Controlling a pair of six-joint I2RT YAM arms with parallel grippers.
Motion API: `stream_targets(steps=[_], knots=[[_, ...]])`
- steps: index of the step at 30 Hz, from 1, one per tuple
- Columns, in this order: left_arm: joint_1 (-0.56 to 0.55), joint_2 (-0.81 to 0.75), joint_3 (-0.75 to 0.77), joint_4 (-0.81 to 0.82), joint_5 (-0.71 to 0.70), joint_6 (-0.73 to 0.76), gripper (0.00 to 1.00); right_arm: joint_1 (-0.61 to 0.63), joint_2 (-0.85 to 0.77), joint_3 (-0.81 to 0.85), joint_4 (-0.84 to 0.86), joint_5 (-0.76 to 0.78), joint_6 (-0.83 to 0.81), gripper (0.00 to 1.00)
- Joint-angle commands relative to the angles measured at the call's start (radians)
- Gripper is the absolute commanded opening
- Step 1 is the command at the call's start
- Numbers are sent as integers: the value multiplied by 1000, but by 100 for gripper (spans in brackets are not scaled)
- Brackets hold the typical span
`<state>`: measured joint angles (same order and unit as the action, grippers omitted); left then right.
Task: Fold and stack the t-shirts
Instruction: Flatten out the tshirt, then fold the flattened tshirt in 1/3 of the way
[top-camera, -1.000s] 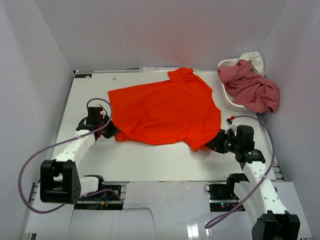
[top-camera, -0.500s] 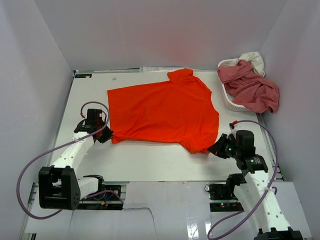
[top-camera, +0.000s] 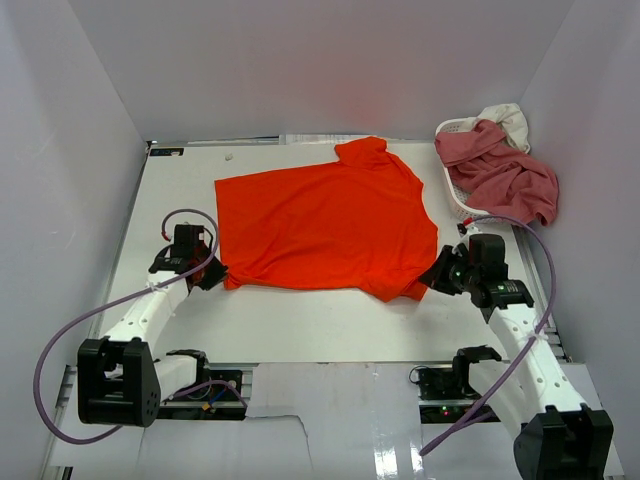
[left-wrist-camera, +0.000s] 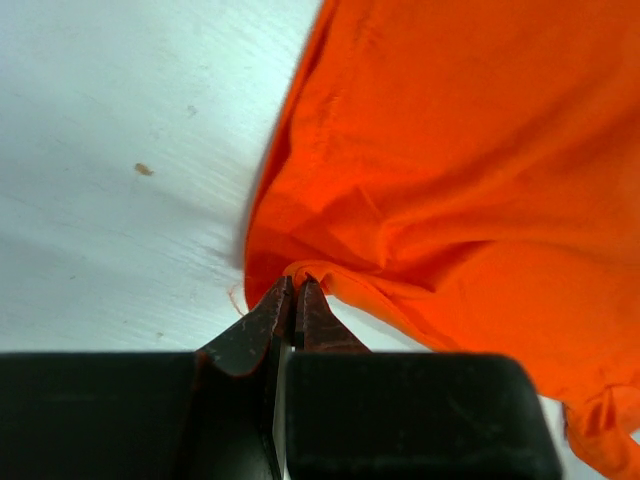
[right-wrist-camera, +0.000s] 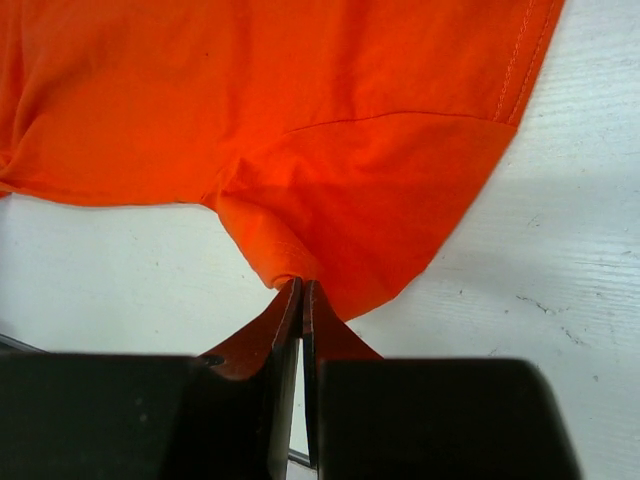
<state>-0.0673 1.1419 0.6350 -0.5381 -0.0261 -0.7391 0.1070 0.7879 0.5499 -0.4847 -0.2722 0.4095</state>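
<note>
The bright orange-red t-shirt (top-camera: 320, 225) lies spread flat across the middle of the white table (top-camera: 300, 325), its collar toward the right side. My left gripper (top-camera: 216, 276) is shut on the shirt's near left hem corner; the left wrist view shows the cloth (left-wrist-camera: 450, 150) bunched at the closed tips (left-wrist-camera: 297, 284). At the near right corner my right gripper (top-camera: 432, 281) is shut on a pinch of the orange cloth (right-wrist-camera: 330, 130), gathered at its tips (right-wrist-camera: 302, 286). A dusty pink t-shirt (top-camera: 505, 178) and a cream-white one (top-camera: 505, 114) sit in the basket.
A white perforated basket (top-camera: 452, 195) stands at the far right corner, with the pink cloth hanging over its rim. White walls enclose the table on three sides. The arm bases and purple cables occupy the near edge.
Both grippers kept their hold and shifted slightly outward. The orange shirt's near edge now lies straighter and flatter, and the right arm has drawn back a little toward the far side.
</note>
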Motion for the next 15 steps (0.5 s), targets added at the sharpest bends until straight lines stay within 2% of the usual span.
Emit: stream_targets(steps=[1,7,15], knots=[[1,-65,-6,102,104,36,0,5,45,70,74,14,-35,8],[0,-90,-27,208,239,78,0,5,108,123,100,28,-49,8],[0,-64,-27,240,273,93,0,5,189,219,104,42,-69,8]])
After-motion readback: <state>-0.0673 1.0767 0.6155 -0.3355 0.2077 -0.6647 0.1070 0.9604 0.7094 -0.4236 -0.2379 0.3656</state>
